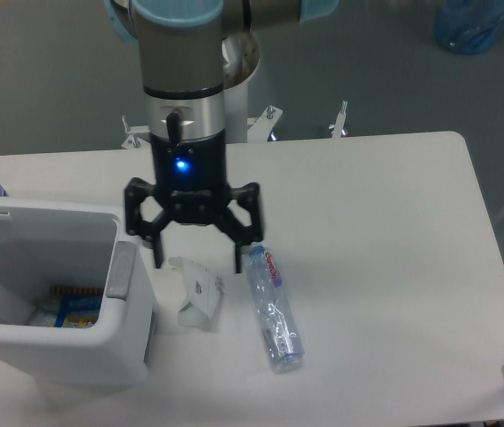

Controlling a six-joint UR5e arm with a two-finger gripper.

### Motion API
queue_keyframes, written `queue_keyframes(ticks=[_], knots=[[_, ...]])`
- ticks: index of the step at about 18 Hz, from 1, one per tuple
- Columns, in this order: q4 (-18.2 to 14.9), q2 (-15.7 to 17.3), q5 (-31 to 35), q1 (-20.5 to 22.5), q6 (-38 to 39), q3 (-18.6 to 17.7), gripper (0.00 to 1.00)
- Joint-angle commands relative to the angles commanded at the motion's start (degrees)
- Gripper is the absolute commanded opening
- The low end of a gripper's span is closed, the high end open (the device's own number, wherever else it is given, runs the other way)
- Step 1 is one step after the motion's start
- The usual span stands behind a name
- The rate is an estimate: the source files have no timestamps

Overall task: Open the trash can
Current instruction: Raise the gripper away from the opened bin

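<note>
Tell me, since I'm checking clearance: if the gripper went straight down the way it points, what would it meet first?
Probably the crumpled white carton lying on the table, directly below the open gripper. Depth is hard to judge from this single view, so it might straddle it instead.

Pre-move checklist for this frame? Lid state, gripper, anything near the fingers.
1. Lid of the trash can open: ok. The inside shows, with items at the bottom.
2. Gripper clear of the trash can: ok. It hangs beside the bin, not touching it.
3. Gripper empty: ok. Fingers are spread with nothing held.
4. Grey push-button strip free: ok. Nothing rests on it.
5. Path below the gripper: not ok. The crumpled white carton lies on the table far below the fingertips, and so does the plastic bottle.
6. Lid latched fully back: cannot tell. Only its edge shows at the left border.
</note>
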State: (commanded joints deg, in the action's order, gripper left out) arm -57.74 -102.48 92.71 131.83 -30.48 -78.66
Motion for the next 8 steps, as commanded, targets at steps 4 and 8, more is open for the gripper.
queue_keyframes(ticks=[4,8], knots=[[-5.70,0.26,3.17,2.54,-8.26,-0.09,1.00],[-6.07,0.44,3.35,4.83,-13.20,-0.62,1.00]])
